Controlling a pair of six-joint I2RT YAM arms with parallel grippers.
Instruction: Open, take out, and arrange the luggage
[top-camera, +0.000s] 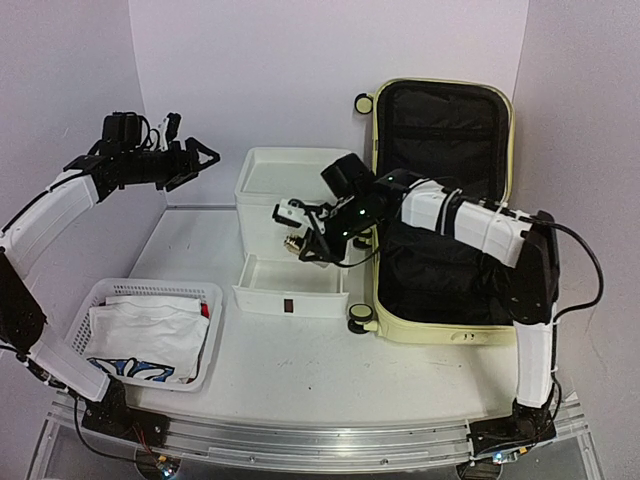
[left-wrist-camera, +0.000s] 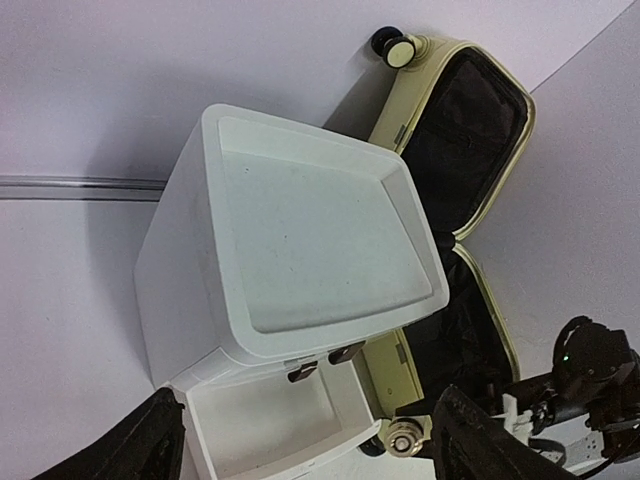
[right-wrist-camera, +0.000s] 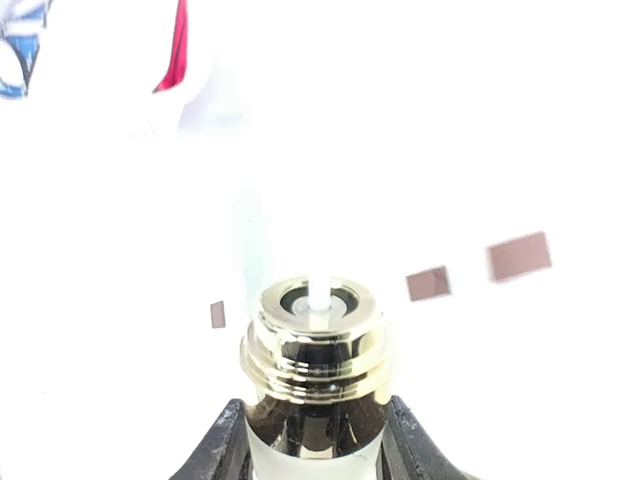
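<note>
The luggage (top-camera: 425, 333) is a pale yellow hard-shell suitcase lying open at the right, its lid (top-camera: 445, 125) propped against the back wall and showing black lining. It also shows in the left wrist view (left-wrist-camera: 522, 130). My right gripper (top-camera: 302, 240) reaches left from over the suitcase and is shut on a small bottle (top-camera: 292, 243) with a gold threaded neck and no cap. It holds the bottle above the open drawer (top-camera: 290, 287). In the right wrist view the bottle (right-wrist-camera: 315, 365) sits between the gripper's (right-wrist-camera: 315, 445) black fingers. My left gripper (top-camera: 203, 157) is open and empty, raised at the far left.
A white plastic drawer box (top-camera: 283, 180) stands left of the suitcase, its bottom drawer pulled out; it fills the left wrist view (left-wrist-camera: 300, 230). A white perforated basket (top-camera: 160, 291) with folded white clothing sits at the front left. A suitcase wheel (top-camera: 359, 316) lies beside the drawer.
</note>
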